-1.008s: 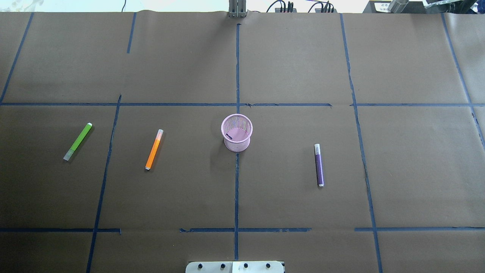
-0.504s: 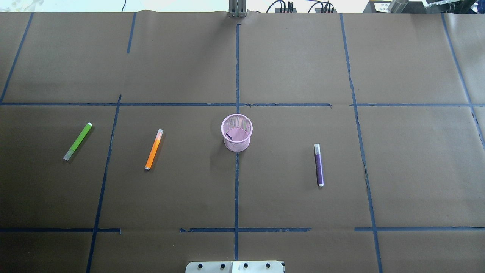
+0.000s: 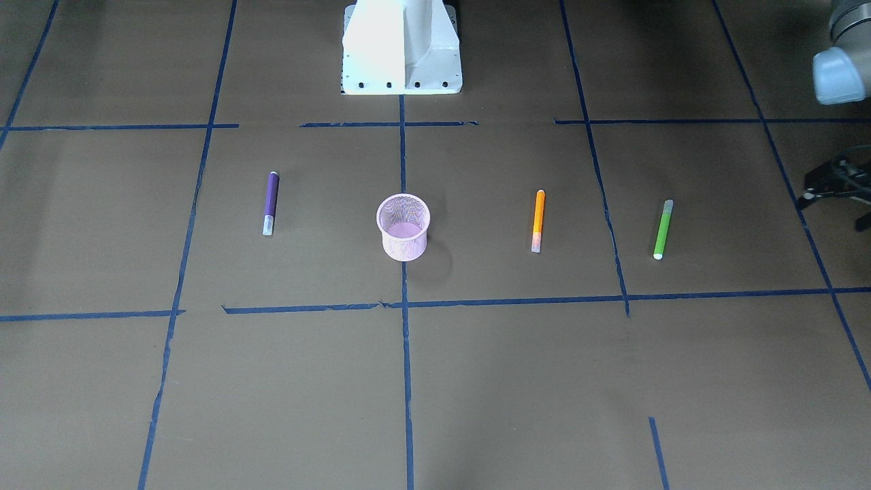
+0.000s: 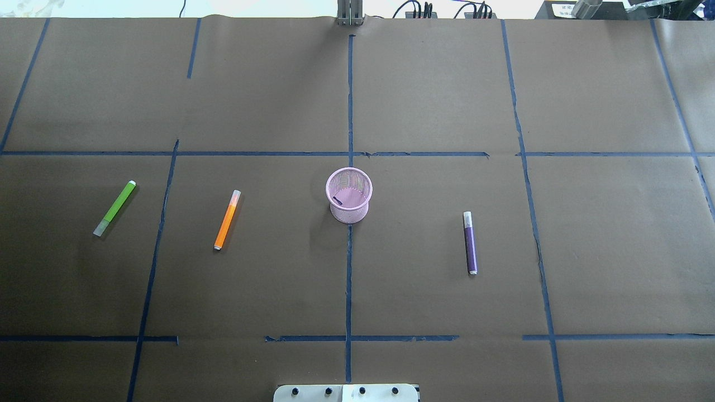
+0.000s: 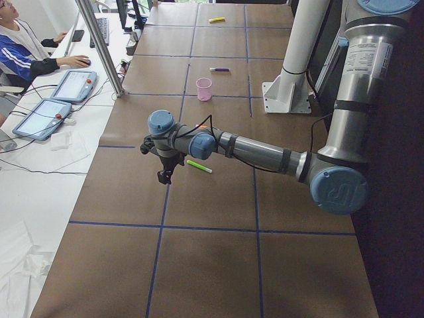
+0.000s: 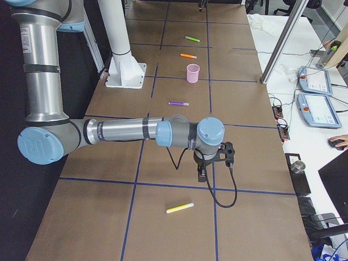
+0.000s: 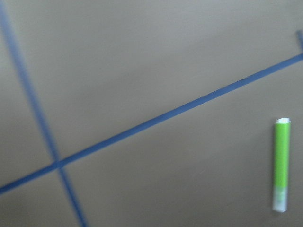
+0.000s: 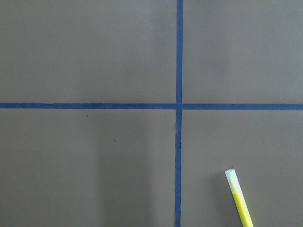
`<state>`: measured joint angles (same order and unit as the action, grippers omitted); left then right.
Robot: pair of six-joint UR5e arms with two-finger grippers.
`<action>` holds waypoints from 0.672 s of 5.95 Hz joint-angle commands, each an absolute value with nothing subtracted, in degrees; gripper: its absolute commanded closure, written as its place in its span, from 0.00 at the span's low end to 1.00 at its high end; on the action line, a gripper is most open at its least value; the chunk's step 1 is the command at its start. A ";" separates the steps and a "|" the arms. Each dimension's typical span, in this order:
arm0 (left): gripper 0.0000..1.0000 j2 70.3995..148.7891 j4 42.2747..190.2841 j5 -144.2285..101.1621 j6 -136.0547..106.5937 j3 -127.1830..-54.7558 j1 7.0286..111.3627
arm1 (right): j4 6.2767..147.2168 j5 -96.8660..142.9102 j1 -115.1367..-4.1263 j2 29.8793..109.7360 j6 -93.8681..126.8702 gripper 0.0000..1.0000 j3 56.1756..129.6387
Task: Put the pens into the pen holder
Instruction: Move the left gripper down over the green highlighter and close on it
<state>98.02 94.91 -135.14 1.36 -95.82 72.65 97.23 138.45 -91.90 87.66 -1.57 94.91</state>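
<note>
The pink mesh pen holder [image 4: 348,195] stands upright at the table's middle and holds no pens. The green pen [image 4: 114,207] and the orange pen [image 4: 227,219] lie flat to its left, and the purple pen [image 4: 470,243] lies flat to its right. No gripper shows in the overhead view. My left gripper [image 5: 165,173] hangs over the table just beyond the green pen [image 5: 199,166], which also shows in the left wrist view [image 7: 282,163]. My right gripper [image 6: 202,174] hangs past the purple pen [image 6: 178,103]. The left gripper is open, but I cannot tell whether the right one is open or shut.
A yellow pen [image 6: 179,207] lies near the right gripper, outside the overhead view, and shows in the right wrist view [image 8: 239,198]. Blue tape lines cross the brown table cover. The robot's white base [image 3: 401,47] stands at the table's near edge. Operators sit along the far side.
</note>
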 commanded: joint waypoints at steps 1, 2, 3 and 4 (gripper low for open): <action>0.00 99.58 99.45 -134.74 -10.47 -95.89 65.69 | 97.12 138.25 -89.23 86.92 -1.93 0.00 94.75; 0.00 99.58 103.84 -134.30 -18.03 -94.84 62.00 | 97.03 138.25 -88.77 87.01 -1.76 0.00 94.75; 0.00 99.67 105.28 -130.29 -25.85 -95.62 58.66 | 97.03 138.34 -88.77 87.01 -1.76 0.00 94.75; 0.00 99.58 107.64 -126.77 -31.93 -95.71 55.14 | 97.03 138.34 -88.77 86.92 -1.76 0.00 94.75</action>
<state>99.60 105.42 -130.01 -25.56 -95.55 58.52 97.04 138.32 -88.84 86.98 -1.76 94.75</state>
